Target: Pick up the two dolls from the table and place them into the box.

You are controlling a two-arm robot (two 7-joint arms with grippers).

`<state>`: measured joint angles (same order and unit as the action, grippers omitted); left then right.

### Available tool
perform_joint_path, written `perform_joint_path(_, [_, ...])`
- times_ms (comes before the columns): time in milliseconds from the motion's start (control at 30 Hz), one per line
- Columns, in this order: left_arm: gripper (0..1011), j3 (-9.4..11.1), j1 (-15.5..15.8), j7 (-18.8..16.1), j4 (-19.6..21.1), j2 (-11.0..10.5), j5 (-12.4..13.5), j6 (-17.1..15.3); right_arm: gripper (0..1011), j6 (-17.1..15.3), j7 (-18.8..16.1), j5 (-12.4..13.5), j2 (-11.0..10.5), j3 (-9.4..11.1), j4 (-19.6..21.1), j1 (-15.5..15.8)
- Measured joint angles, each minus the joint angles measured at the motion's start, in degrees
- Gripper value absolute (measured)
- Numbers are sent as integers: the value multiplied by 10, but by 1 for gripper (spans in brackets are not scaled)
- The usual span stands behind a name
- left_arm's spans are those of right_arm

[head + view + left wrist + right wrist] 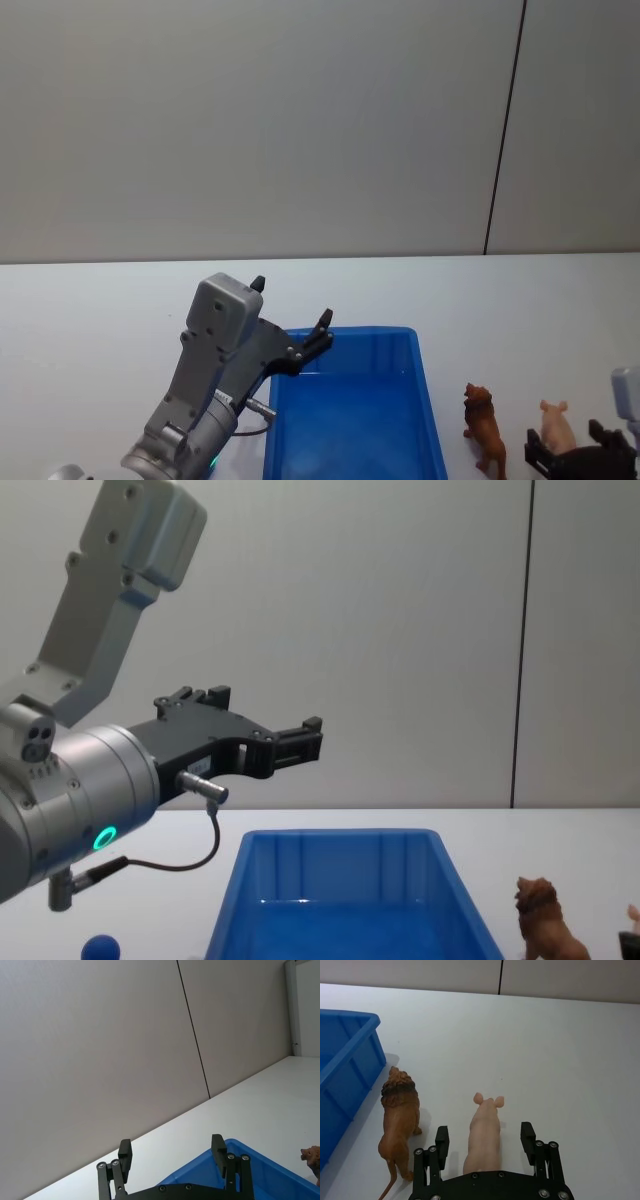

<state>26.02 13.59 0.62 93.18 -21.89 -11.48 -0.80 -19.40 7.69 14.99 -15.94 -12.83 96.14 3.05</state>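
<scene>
White table [100,300] out front, blue box [380,331] at 6 o'clock in head view. L gripper [171,1145] hangs above box's 11 o'clock corner, jaws wide, holding nothing. R gripper [485,1131] low at 4 o'clock, spread wide astride the pig [487,1115], pads clear of it. Lion [400,1110] upright at box's 3 o'clock, pig just beside at lion's 3. Sm. blue ball [100,947] off box's 8.

Bright, even, diffuse light. The lion [399,1120] and pig [485,1137] cast faint soft shadows on the white surface [560,1060]; the box [350,1070] throws a dim one beside its wall, and its floor shows a pale sheen.
</scene>
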Motion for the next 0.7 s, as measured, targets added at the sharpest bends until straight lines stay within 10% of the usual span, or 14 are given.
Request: perform_joint_path(700, [1002, 0, 0, 0, 0, 0, 0, 0, 381, 9, 1, -2, 10, -1, -22, 6])
